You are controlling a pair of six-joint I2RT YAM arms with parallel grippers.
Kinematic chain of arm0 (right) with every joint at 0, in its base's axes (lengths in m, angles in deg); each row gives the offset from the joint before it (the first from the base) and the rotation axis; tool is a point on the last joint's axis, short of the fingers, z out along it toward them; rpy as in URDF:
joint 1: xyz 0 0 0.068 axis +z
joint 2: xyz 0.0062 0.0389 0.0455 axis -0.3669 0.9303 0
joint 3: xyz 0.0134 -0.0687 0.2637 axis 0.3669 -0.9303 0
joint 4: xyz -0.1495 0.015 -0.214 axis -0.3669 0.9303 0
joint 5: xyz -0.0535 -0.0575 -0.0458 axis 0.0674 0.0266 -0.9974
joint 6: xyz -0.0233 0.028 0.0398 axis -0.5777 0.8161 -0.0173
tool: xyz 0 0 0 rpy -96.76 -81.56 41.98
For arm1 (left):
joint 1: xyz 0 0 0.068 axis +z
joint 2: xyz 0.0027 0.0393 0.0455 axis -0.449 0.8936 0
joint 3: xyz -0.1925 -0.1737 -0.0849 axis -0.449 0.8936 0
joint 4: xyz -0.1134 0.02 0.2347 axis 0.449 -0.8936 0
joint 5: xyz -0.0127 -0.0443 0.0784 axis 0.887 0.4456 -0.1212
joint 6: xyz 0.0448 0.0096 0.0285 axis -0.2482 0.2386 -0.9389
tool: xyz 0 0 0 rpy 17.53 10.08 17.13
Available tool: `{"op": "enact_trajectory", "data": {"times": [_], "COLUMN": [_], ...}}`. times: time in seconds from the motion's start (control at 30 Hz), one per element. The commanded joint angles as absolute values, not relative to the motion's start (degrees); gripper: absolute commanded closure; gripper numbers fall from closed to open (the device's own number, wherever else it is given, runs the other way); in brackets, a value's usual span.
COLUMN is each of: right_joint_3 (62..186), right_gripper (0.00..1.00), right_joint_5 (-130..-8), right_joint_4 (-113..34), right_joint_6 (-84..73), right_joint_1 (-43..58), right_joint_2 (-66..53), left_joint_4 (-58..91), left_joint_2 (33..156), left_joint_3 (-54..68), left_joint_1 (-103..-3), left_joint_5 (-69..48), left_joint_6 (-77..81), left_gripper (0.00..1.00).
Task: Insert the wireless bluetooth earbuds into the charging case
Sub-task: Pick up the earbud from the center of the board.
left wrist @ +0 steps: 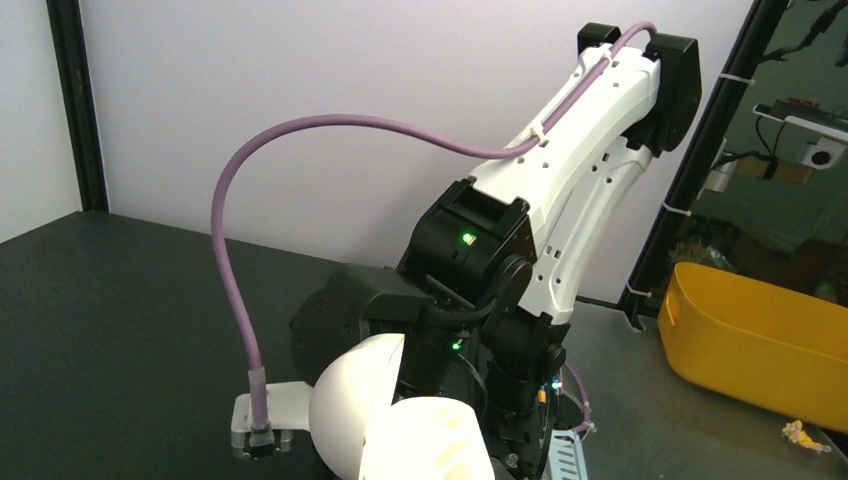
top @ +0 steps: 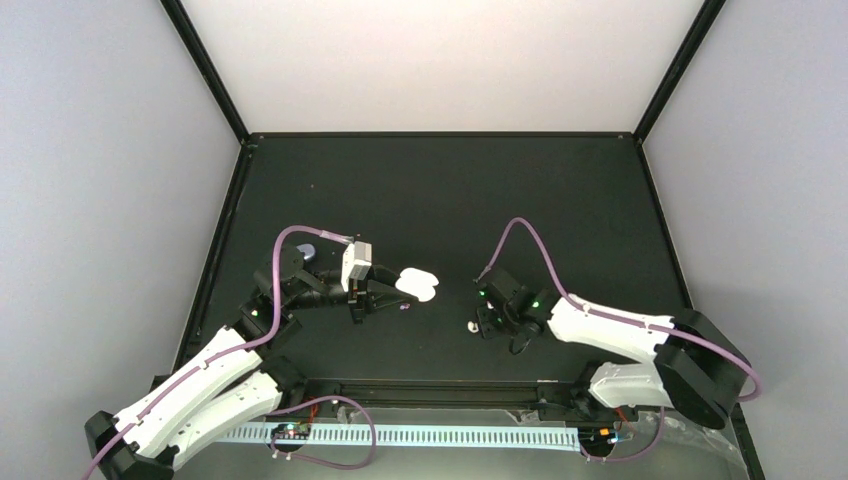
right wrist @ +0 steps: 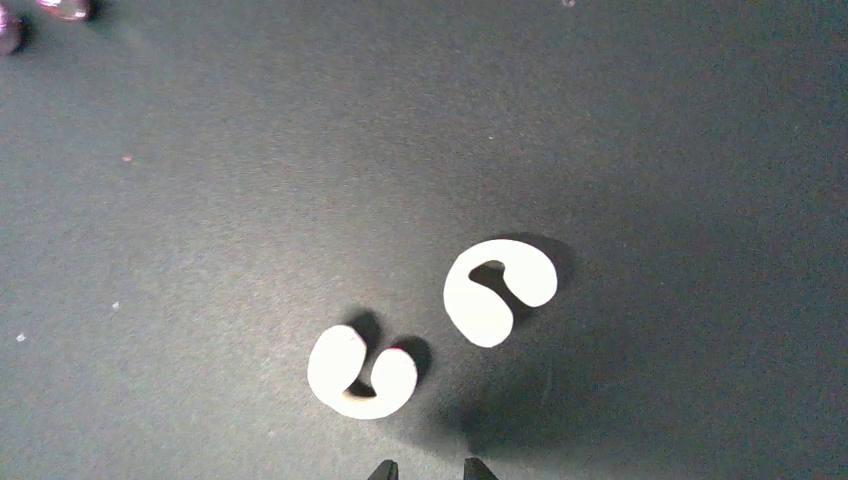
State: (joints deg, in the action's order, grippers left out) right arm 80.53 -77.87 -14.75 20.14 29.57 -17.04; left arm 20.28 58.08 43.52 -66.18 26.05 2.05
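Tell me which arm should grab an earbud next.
Right. The right tool hangs just above the two loose earbuds on the table, while the left tool is shut on the open charging case, so it is occupied.

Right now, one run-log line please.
left gripper: shut on open glossy white clamshell case | right gripper: slightly open above two curled white earbuds | inserted: none
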Motion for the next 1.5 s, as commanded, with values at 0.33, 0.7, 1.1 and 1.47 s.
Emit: {"op": "enact_trajectory", "data": {"times": [0.33, 0.7, 1.1, 1.47], "right_joint_3": [82.80, 85.98, 87.18, 91.29], "right_gripper": [0.88, 0.89, 0.81, 0.76], "right_joint_5": [-77.42, -74.01, -75.64, -72.76], "right_joint_4": [-18.61, -18.40, -16.37, -15.69], "right_joint_6": [20.73, 19.14, 14.86, 9.47], "right_joint_1": [29.44, 32.33, 33.05, 33.12], "right_joint_2": [-9.89, -7.93, -13.44, -9.11], "left_joint_4": [20.26, 20.48, 20.21, 20.04], "left_joint_2": [57.16, 57.33, 57.18, 57.47], "left_joint_3": [42.23, 42.09, 42.14, 42.14], "left_joint_1": [-66.22, -66.18, -66.20, -66.18], "left_joint_5": [25.90, 26.04, 25.99, 25.64], "left_joint_6": [1.31, 1.30, 1.16, 0.87], "left_gripper": [0.98, 0.98, 0.98, 0.98]}}
